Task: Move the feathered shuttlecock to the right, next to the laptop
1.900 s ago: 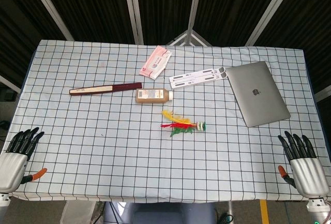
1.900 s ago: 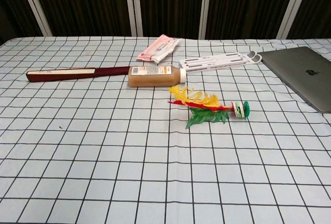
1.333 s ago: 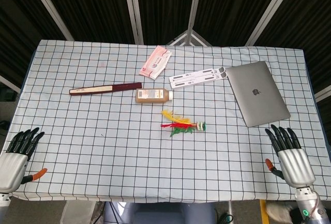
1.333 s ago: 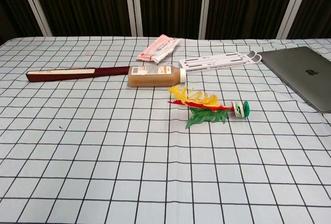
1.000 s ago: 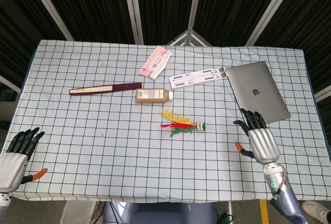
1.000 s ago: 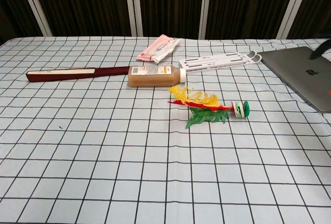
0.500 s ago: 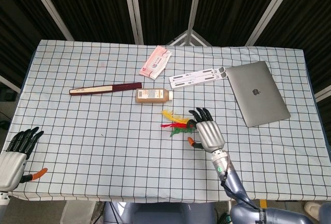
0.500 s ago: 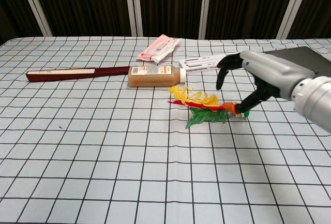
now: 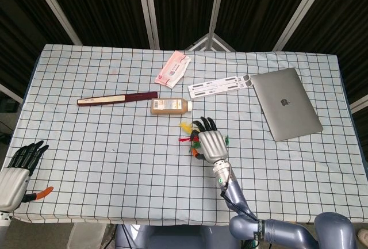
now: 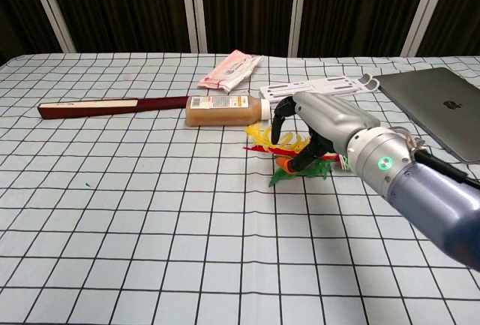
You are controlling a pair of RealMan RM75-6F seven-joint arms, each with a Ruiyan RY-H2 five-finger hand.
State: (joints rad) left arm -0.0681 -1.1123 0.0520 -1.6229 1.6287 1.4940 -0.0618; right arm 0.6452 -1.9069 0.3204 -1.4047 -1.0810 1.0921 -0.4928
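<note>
We see the feathered shuttlecock (image 10: 289,147) lying flat on its side directly beneath the right hand (image 10: 319,126), whose curled fingers arch over it. Its yellow, red and green feathers fan out past the fingertips (image 10: 279,126), while its base shows partly past the hand's right side. The closed grey laptop (image 10: 442,109) lies well apart, beyond the hand's wrist side.

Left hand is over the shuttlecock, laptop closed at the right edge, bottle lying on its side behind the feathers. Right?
Not quite: it's the right hand over the feathered shuttlecock, as the head view shows; the left hand rests at the table's near left corner. The laptop is closed on the right and the bottle lies on its side behind the feathers.
</note>
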